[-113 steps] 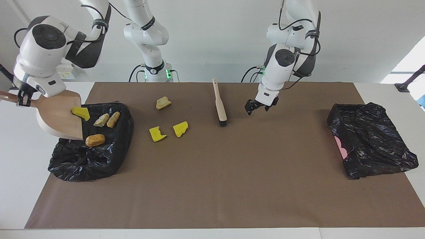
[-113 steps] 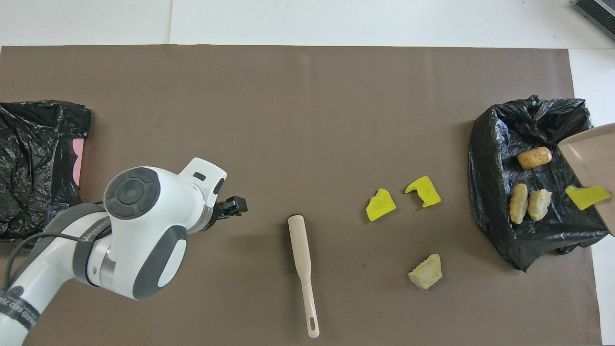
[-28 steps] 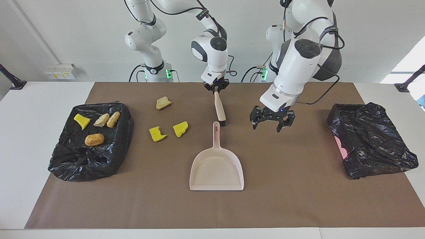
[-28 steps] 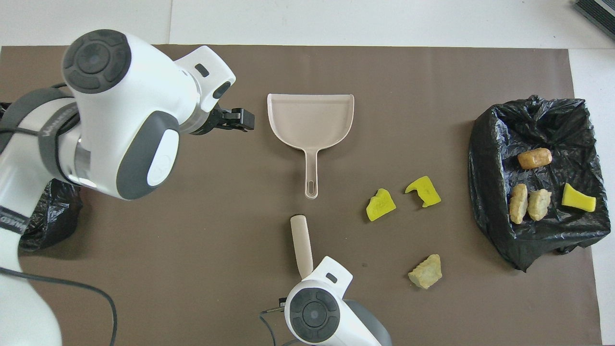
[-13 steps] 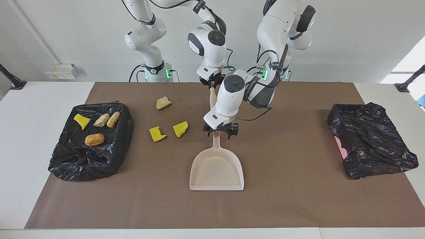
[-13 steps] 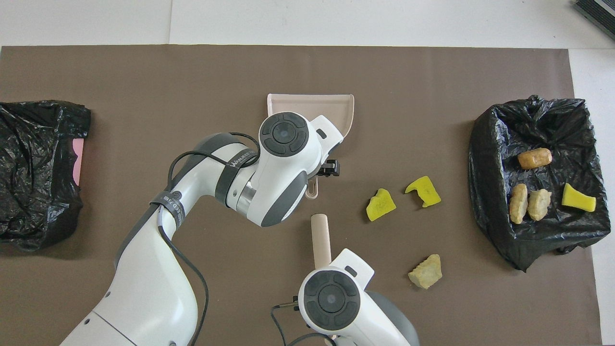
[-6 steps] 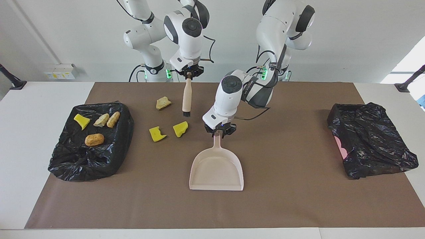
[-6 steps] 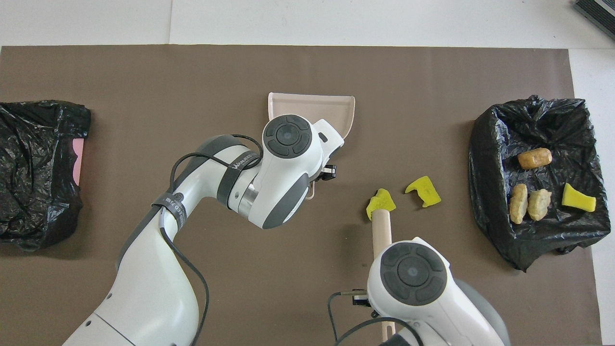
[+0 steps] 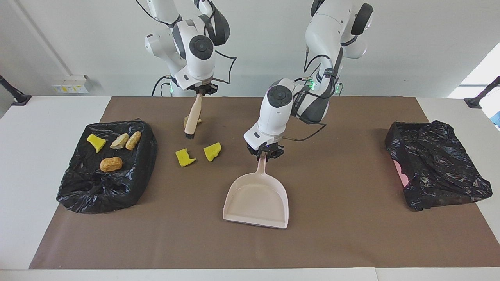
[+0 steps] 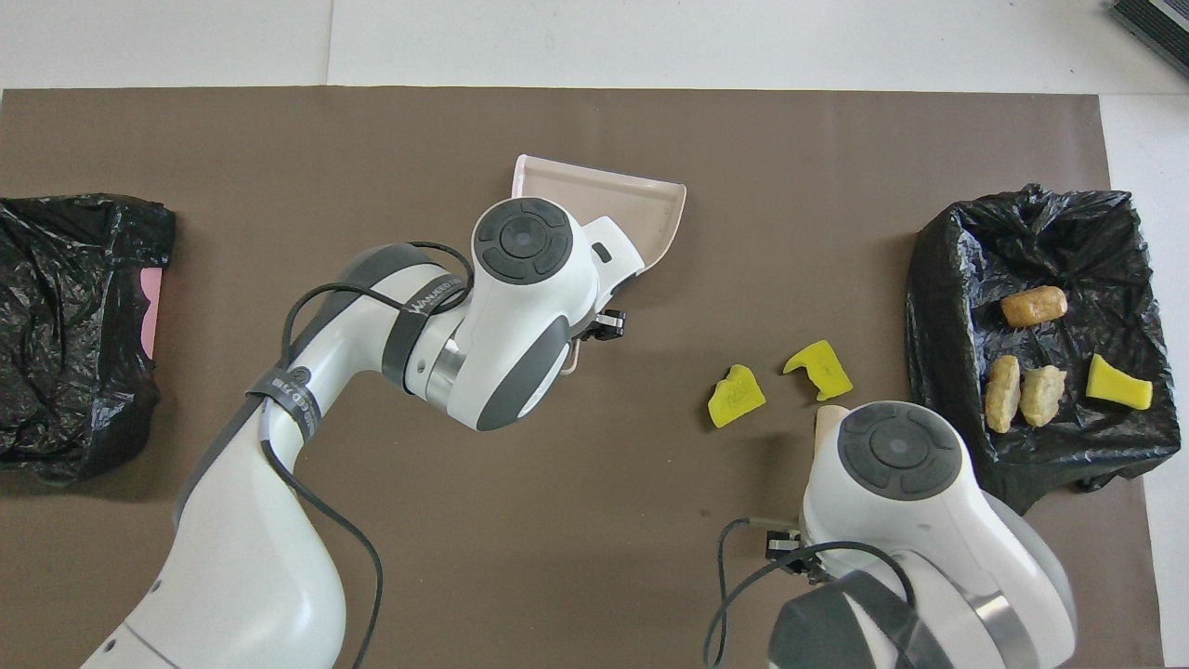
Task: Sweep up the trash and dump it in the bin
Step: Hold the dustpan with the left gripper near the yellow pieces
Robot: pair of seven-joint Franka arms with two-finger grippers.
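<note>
- Trash, loose: two torn bright-yellow sponge chunks [image 9: 185, 157] [image 9: 212, 151] lie side by side on the brown table mat [image 9: 336, 242], toward the right arm's end.
- One tan bread-like lump [image 9: 199, 121] lies nearer to the robots than the chunks; the brush hides most of it.
- Trash, binned: one yellow sponge chunk [image 9: 95, 142], two pale bread lumps [image 9: 119, 141] [image 9: 133, 140] and one golden-brown roll [image 9: 111, 164] rest in the black-bag-lined bin [image 9: 90, 191] at the right arm's end.
- The right gripper [image 9: 201, 91] is clamped on the handle of the beige black-bristled brush [image 9: 192, 117], which hangs tilted over the tan lump.
- The left gripper [image 9: 265, 152] is clamped on the handle of the beige plastic dustpan [image 9: 256, 199] at mid-table; the pan sits slightly skewed, mouth pointing away from the robots.
- A second black-bag-covered bin [image 9: 437, 164] sits at the left arm's end, well apart from the rest.
</note>
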